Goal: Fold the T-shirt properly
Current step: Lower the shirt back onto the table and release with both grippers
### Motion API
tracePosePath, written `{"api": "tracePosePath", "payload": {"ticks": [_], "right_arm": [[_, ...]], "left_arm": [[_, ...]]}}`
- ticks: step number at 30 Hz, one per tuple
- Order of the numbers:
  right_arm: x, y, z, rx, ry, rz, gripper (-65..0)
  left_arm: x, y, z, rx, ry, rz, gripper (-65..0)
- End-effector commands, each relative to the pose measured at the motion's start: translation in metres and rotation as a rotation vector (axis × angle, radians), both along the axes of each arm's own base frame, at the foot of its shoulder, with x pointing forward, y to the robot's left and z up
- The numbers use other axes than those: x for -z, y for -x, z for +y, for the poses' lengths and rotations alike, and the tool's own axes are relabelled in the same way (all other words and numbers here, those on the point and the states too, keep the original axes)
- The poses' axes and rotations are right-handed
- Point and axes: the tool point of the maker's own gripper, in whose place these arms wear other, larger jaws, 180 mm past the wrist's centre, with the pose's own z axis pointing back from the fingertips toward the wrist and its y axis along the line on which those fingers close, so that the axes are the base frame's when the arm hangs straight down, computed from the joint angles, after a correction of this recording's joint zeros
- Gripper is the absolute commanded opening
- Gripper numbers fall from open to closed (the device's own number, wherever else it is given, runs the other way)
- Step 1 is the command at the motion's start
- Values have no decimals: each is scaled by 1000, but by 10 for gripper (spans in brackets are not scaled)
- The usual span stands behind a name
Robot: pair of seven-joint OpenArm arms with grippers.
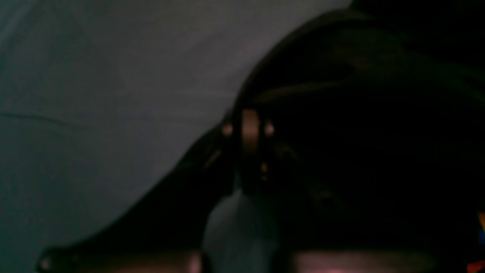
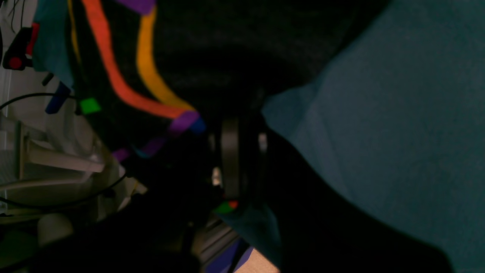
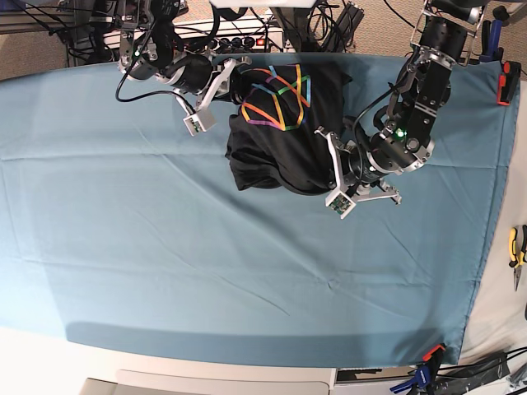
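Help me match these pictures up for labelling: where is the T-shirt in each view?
Left wrist: T-shirt is the dark mass filling the right half.
Right wrist: upper left to centre, orange and yellow print showing.
Base: bunched at top centre, print up, between both arms.
Shared landmark: the blue cloth under it.

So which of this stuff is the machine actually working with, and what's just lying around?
Part of the job:
- the black T-shirt, bunched up, print showing
- left gripper and right gripper, both shut on the T-shirt

Just lying about:
- blue table cloth underneath
- pliers off the cloth's edge
- clamp at the cloth's corner
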Motion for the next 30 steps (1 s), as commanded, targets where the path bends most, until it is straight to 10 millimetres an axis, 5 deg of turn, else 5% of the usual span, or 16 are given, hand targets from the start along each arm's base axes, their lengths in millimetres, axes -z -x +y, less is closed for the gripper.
{"api": "tracePosePath", "payload": {"ticks": [1, 6, 9, 13, 20, 26, 30], "right_arm": [[8, 3, -15, 7, 82, 22, -650], [9, 3, -16, 5, 88, 23, -650], [11, 1, -22, -6, 129, 20, -648], [10, -14, -37, -18, 203, -16, -513], [-7, -55, -56, -17, 288, -115, -506], [-12, -63, -55, -9, 282, -143, -506], [-20, -75, -55, -2, 281, -181, -506]], "left_arm": [[-14, -11, 0, -1, 10, -54, -650], [-14, -11, 1, -1, 10, -54, -650], [-14, -11, 1, -1, 7, -53, -493], [-13, -12, 5, -6, -20, -63, -334], [-13, -16, 12, -29, -55, -78, -332], [-12, -16, 15, -32, -71, -77, -332], [-18, -31, 38, -92, -197, -143, -332]]}}
